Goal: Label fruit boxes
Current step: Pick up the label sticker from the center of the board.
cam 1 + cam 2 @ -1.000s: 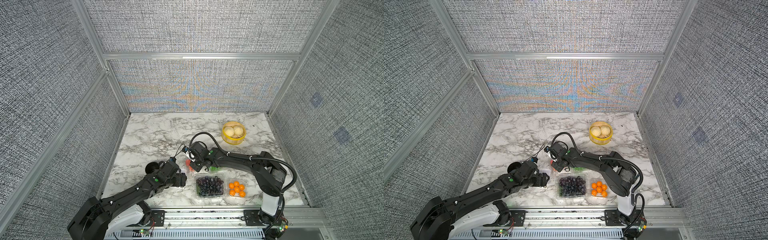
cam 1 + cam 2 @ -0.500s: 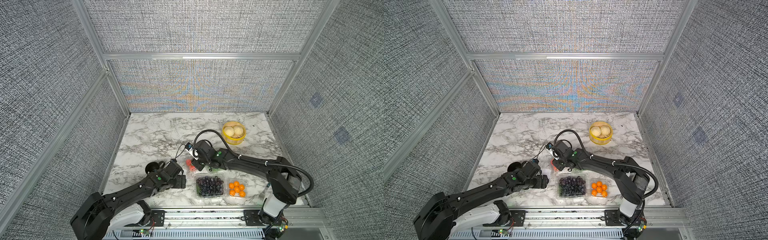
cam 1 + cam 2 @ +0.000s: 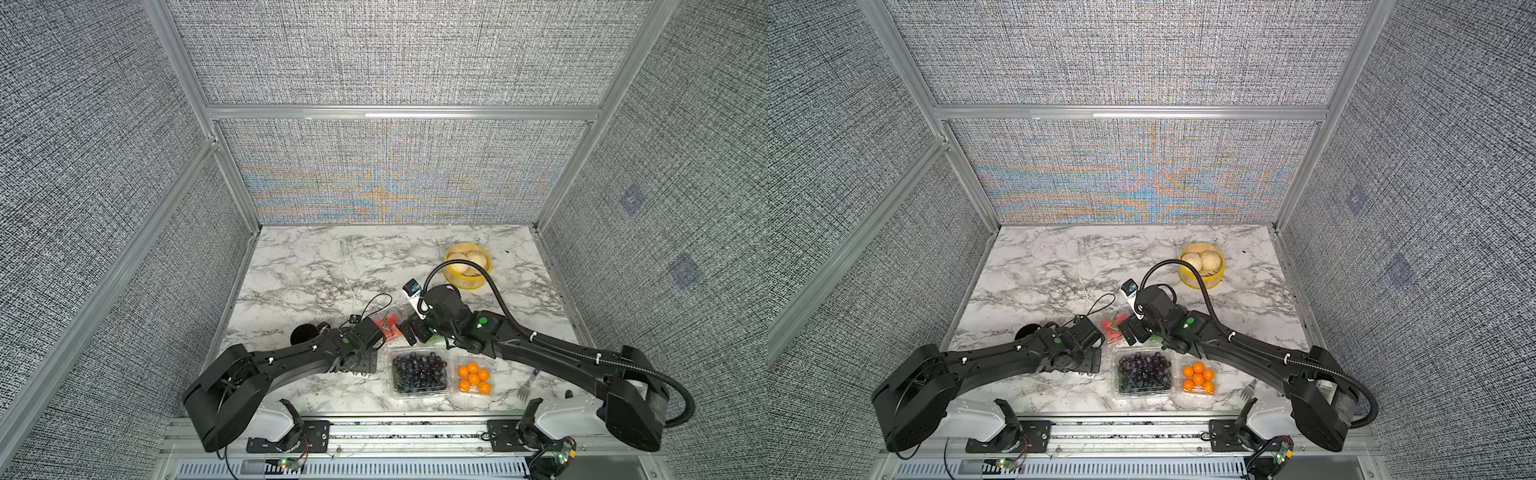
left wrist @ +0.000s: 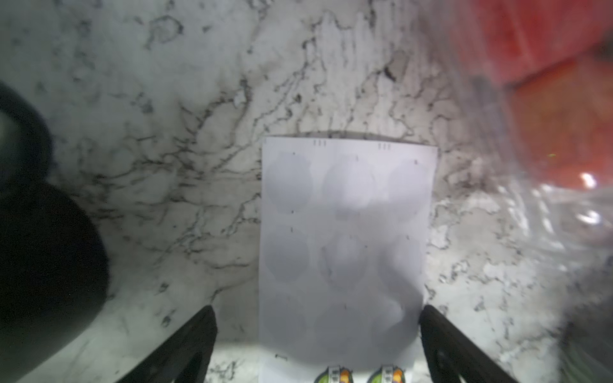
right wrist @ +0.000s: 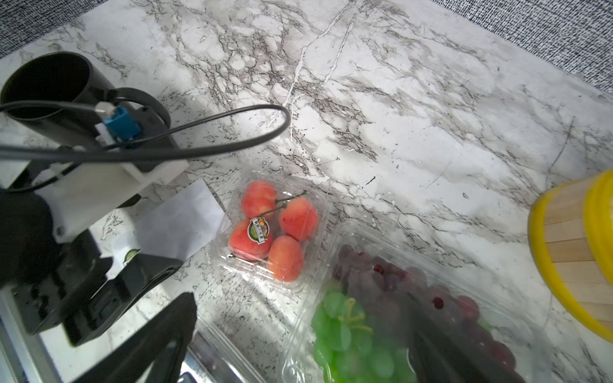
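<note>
Left arm (image 3: 291, 362) and right arm (image 3: 552, 353): matte black, green dots, white zip ties; ribbed hose (image 3: 500, 305) on right.

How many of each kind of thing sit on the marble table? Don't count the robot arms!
Clear plastic fruit boxes: 4
Round yellow bamboo steamer: 1
White sticker sheet: 1
Black cup: 1
Grey fork: 1
Total: 8

Front grape box (image 3: 419, 372) sitting at the surface's (image 3: 316, 266) near edge, oranges box (image 3: 473, 377) lying just right of it, stemmed-fruit box (image 5: 275, 228) resting behind-left, sticker sheet (image 4: 345, 248) lying beside that, steamer (image 3: 465, 279) standing far back right.
</note>
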